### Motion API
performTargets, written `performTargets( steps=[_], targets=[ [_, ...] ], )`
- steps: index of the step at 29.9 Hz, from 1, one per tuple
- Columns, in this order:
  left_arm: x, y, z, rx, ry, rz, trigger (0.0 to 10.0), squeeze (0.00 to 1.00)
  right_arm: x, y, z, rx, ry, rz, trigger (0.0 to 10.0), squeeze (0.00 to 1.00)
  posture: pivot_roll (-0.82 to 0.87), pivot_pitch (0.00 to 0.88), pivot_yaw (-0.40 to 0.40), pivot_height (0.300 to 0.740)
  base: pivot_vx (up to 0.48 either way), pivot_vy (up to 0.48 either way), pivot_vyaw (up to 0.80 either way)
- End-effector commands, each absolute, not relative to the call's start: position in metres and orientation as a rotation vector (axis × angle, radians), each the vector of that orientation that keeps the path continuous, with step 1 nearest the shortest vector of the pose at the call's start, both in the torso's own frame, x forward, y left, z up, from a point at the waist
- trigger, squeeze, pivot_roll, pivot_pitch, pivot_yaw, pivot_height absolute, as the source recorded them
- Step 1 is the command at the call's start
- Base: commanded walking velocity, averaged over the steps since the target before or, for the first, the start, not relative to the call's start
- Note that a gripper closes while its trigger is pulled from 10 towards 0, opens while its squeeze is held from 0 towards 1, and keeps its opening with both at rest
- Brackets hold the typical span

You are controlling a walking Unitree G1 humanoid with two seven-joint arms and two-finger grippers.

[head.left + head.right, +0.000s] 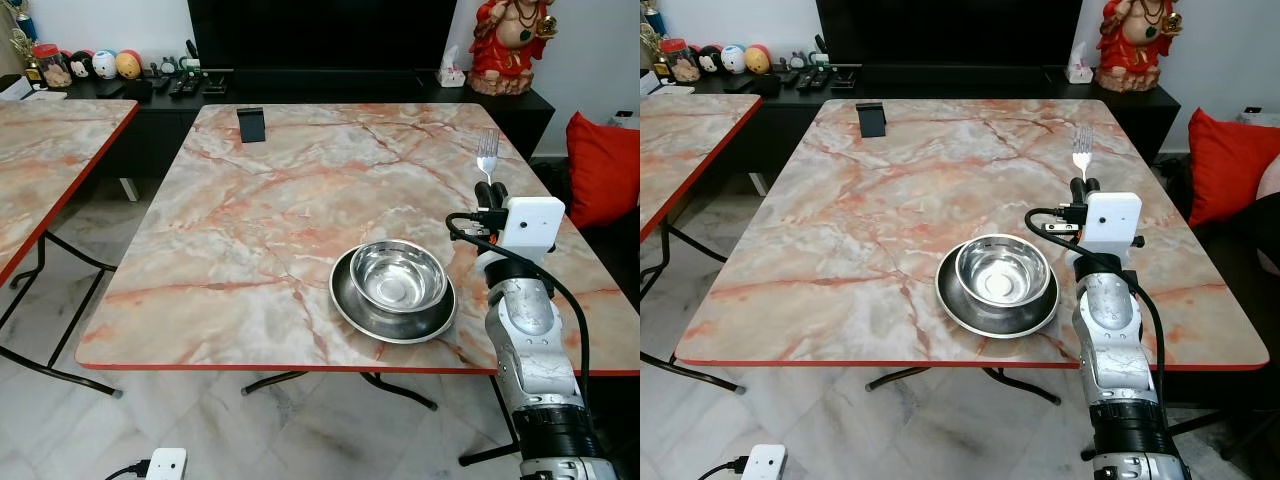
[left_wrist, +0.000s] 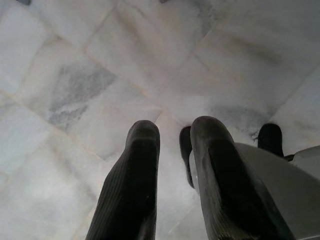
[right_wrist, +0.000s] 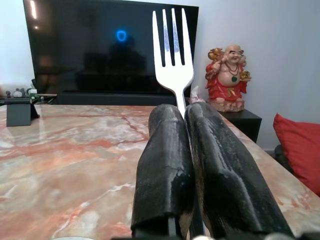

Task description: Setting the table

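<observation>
My left gripper [image 2: 167, 150] hung idle over the floor, fingers slightly parted. Nearest on the table [image 1: 260, 230], a steel bowl [image 1: 398, 275] sat in a steel plate [image 1: 392, 300]. At its two o'clock, my right gripper [image 1: 487, 193] pinched a fork [image 1: 487, 152] upright, tines up. At eleven o'clock, far off, stood a black holder [image 1: 251, 124].
</observation>
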State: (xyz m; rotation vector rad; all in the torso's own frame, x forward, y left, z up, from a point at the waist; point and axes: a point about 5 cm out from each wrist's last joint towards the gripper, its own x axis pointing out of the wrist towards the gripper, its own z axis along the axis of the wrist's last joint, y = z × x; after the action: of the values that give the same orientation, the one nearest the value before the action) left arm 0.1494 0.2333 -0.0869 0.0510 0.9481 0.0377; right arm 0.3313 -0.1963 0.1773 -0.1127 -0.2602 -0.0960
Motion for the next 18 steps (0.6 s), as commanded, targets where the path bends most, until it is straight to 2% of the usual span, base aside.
performTargets(
  steps=[1, 12, 18],
  targets=[
    [0.136, 0.241, -0.09, 0.054, 0.982, 0.048, 10.0, 0.0, 0.333, -0.196, 0.181, -0.107, -0.272, -0.098, 10.0, 0.0, -0.08, 0.0, -0.002, 0.74, 0.24, 0.0, 0.0],
    [0.132, 0.238, -0.092, 0.052, 0.99, 0.046, 10.0, 0.0, 0.333, -0.197, 0.181, -0.107, -0.269, -0.102, 10.0, 0.0, -0.08, 0.0, -0.003, 0.74, 0.312, 0.0, 0.0],
    [0.138, 0.234, -0.091, 0.063, 0.984, 0.042, 10.0, 0.0, 0.333, -0.199, 0.181, -0.111, -0.267, -0.106, 10.0, 0.0, -0.08, 0.0, -0.003, 0.74, 0.0, 0.0, 0.0]
  ],
)
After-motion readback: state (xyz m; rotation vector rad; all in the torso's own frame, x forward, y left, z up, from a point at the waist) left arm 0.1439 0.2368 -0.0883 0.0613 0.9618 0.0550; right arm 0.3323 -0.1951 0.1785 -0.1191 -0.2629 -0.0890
